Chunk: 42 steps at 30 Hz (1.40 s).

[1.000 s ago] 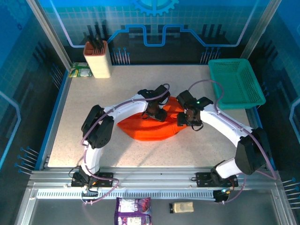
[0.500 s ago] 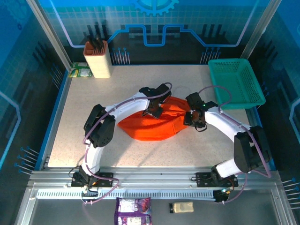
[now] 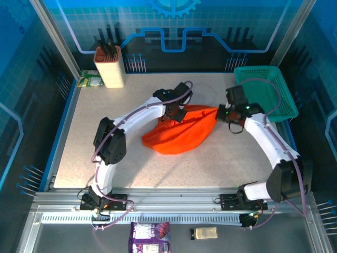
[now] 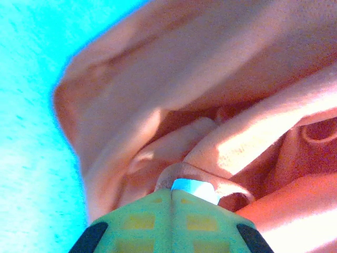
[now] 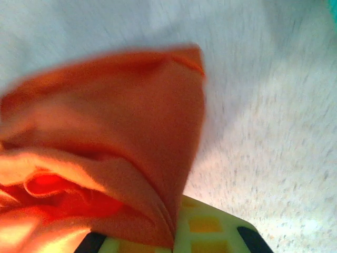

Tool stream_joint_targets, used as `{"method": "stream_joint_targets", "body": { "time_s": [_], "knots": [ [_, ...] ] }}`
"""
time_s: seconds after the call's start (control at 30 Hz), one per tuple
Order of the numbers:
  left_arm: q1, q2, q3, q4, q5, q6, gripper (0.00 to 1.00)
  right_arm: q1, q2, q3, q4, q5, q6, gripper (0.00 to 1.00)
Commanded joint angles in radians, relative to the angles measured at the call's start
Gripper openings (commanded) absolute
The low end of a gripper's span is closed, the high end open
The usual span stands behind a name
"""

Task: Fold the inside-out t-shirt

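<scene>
Claws both closed on cloth: left claw (image 3: 177,113) pinches a fold at the far edge of the inside-out t-shirt (image 3: 181,134), pads (image 4: 152,221) pressed together w/ fabric bunched at the tips. Right claw (image 3: 221,113) clamps the shirt's right corner, cloth drawn to a point there. Shirt hangs orange-red between the raised claws, over mid-tabletop (image 3: 105,121). Teal basket (image 3: 266,95) sits near right claw, at the far-right corner.
</scene>
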Motion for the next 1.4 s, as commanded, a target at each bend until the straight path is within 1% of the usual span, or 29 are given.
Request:
{"method": "stream_joint_targets", "body": {
  "time_s": [0.0, 0.07, 0.2, 0.3, 0.33, 0.37, 0.4, 0.47, 0.57, 0.6, 0.63, 0.67, 0.7, 0.77, 0.83, 1.0, 1.03, 1.13, 1.23, 1.37],
  "knots": [
    [0.009, -0.212, 0.078, -0.001, -0.060, 0.035, 0.00, -0.017, -0.072, 0.203, -0.112, 0.037, -0.091, 0.00],
    [0.013, -0.299, 0.073, 0.012, -0.093, 0.039, 0.00, -0.015, -0.072, 0.308, -0.147, 0.028, -0.112, 0.00],
    [0.056, -0.457, 0.006, 0.019, -0.099, 0.008, 0.00, -0.001, -0.051, 0.439, -0.166, -0.015, -0.131, 0.00],
    [0.167, -0.572, -0.135, 0.028, -0.046, -0.055, 0.00, 0.012, -0.010, 0.482, -0.172, -0.044, -0.138, 0.00],
    [0.223, -0.600, -0.193, 0.036, -0.014, -0.079, 0.00, 0.017, 0.007, 0.485, -0.174, -0.060, -0.139, 0.00],
    [0.283, -0.627, -0.258, 0.044, 0.043, -0.103, 0.00, 0.020, 0.028, 0.489, -0.182, -0.072, -0.141, 0.02],
    [0.348, -0.646, -0.323, 0.055, 0.113, -0.125, 0.00, 0.025, 0.047, 0.490, -0.193, -0.073, -0.140, 0.08],
    [0.448, -0.657, -0.434, 0.075, 0.223, -0.151, 0.00, 0.041, 0.069, 0.473, -0.205, -0.062, -0.140, 0.23],
    [0.530, -0.631, -0.556, 0.106, 0.326, -0.166, 0.00, 0.058, 0.073, 0.417, -0.216, -0.050, -0.132, 0.36],
    [0.543, -0.623, -0.583, 0.112, 0.335, -0.172, 0.00, 0.061, 0.069, 0.390, -0.216, -0.050, -0.131, 0.37],
    [0.547, -0.621, -0.606, 0.125, 0.344, -0.179, 0.03, 0.061, 0.066, 0.368, -0.217, -0.050, -0.131, 0.37],
    [0.549, -0.626, -0.627, 0.144, 0.363, -0.188, 0.08, 0.063, 0.060, 0.337, -0.222, -0.047, -0.130, 0.38],
    [0.549, -0.632, -0.642, 0.170, 0.400, -0.204, 0.15, 0.064, 0.051, 0.304, -0.226, -0.041, -0.128, 0.38],
    [0.536, -0.632, -0.654, 0.224, 0.482, -0.236, 0.24, 0.063, 0.033, 0.239, -0.224, -0.028, -0.121, 0.39],
    [0.491, -0.608, -0.646, 0.259, 0.498, -0.264, 0.32, 0.061, 0.017, 0.177, -0.212, -0.025, -0.113, 0.39],
    [0.346, -0.479, -0.608, 0.327, 0.481, -0.321, 0.44, 0.047, -0.007, 0.023, -0.145, -0.051, -0.077, 0.40],
    [0.321, -0.455, -0.604, 0.343, 0.478, -0.337, 0.46, 0.042, -0.011, 0.000, -0.136, -0.053, -0.072, 0.40],
    [0.257, -0.374, -0.600, 0.391, 0.469, -0.376, 0.49, 0.018, -0.026, -0.065, -0.112, -0.051, -0.059, 0.40],
    [0.204, -0.295, -0.578, 0.397, 0.411, -0.354, 0.51, -0.022, -0.048, -0.131, -0.084, -0.055, -0.048, 0.40],
    [0.187, -0.197, -0.549, 0.372, 0.363, -0.319, 0.52, -0.081, -0.074, -0.216, -0.053, -0.053, -0.046, 0.41]
  ]
}}
